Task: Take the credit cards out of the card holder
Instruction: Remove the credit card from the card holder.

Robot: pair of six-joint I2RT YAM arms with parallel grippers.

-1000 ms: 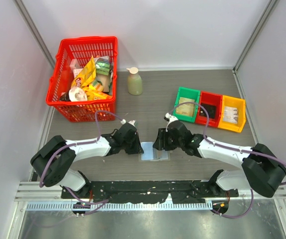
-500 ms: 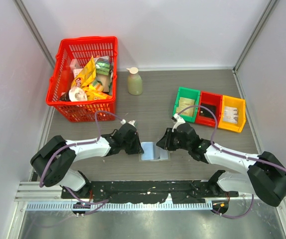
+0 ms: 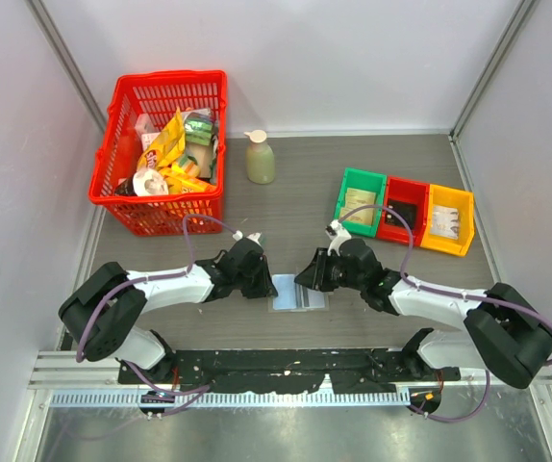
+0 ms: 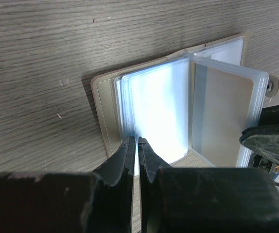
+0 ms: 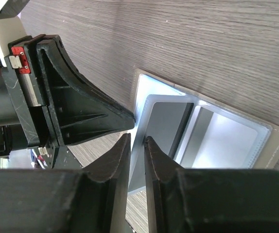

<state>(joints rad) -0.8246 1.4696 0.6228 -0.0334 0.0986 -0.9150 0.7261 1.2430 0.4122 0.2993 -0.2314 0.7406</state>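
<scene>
The card holder (image 3: 300,294) lies open on the table between my two grippers. Its grey-olive cover (image 4: 100,104) is flat, with clear sleeves fanned above it. A tan credit card (image 4: 222,116) shows through one raised sleeve. My left gripper (image 4: 137,141) is shut on the near edge of the left stack of sleeves. My right gripper (image 5: 137,141) has its jaws drawn close on the edge of one upright sleeve (image 5: 161,126) with a grey panel in it. In the top view the left gripper (image 3: 263,281) and the right gripper (image 3: 305,281) meet over the holder.
A red basket (image 3: 117,159) of snack packets stands at the back left, with a soap bottle (image 3: 260,159) beside it. Green (image 3: 345,192), red (image 3: 403,236) and yellow (image 3: 449,248) bins sit at the right. Grey walls close in both sides.
My right gripper has closed from half open onto a sleeve edge and shifted slightly over the holder. The left gripper has stayed shut in place.
</scene>
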